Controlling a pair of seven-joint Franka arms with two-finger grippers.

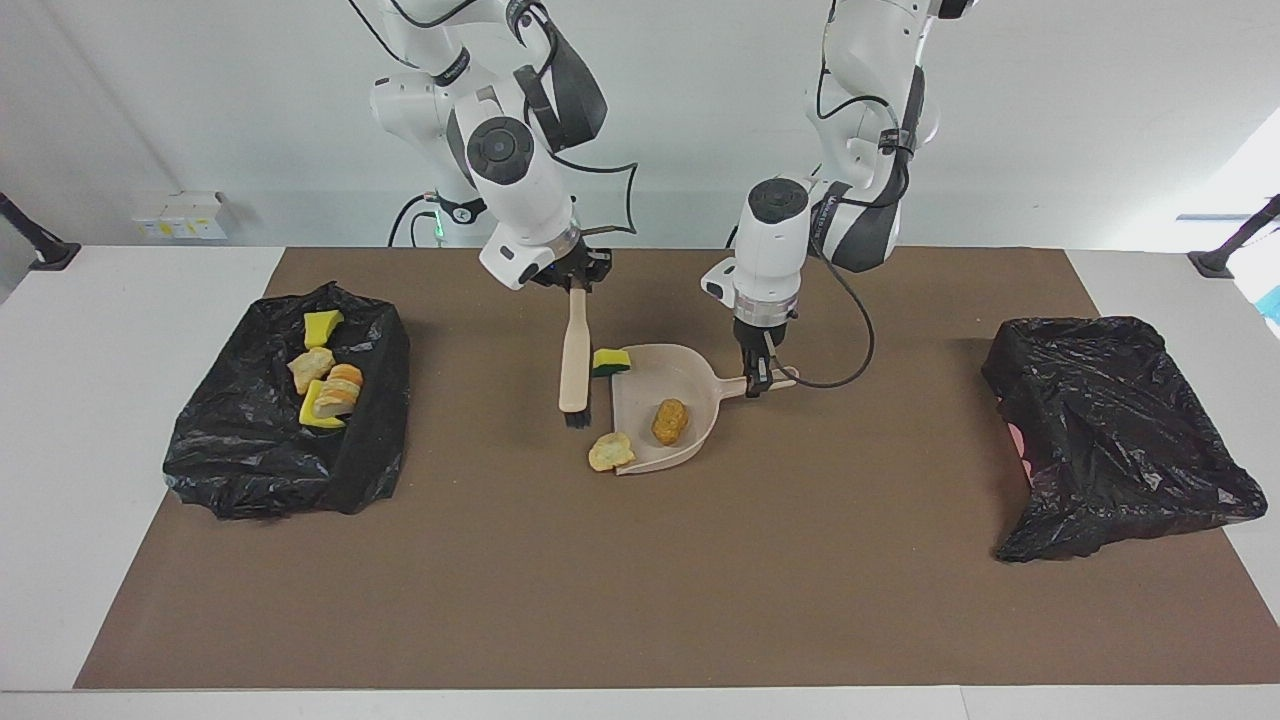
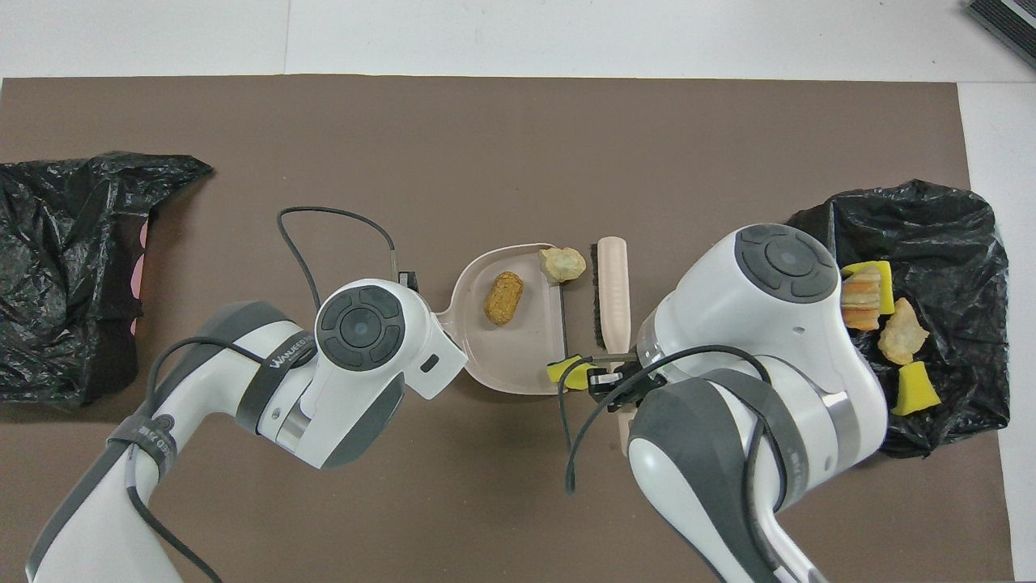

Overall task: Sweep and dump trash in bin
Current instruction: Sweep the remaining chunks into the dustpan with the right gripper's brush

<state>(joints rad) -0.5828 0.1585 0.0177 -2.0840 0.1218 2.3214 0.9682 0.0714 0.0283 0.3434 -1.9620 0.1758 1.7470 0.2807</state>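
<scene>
Sweeping stage: right gripper (image 1: 577, 283), closed on the brush (image 1: 574, 360), hangs beside the dustpan (image 1: 640, 380) mouth; left gripper (image 1: 762, 381) clamps its handle. One lump (image 1: 669, 421) lies inside; another (image 1: 610, 452) and a sponge (image 1: 611, 361) sit at the lip.

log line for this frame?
right gripper: holds beige brush | left gripper: holds beige dustpan handle | in pan: orange-brown lump | at lip: tan lump, yellow sponge

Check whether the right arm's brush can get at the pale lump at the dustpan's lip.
Probably yes: the brush in the right gripper stands beside the pale lump with bare mat between.
</scene>
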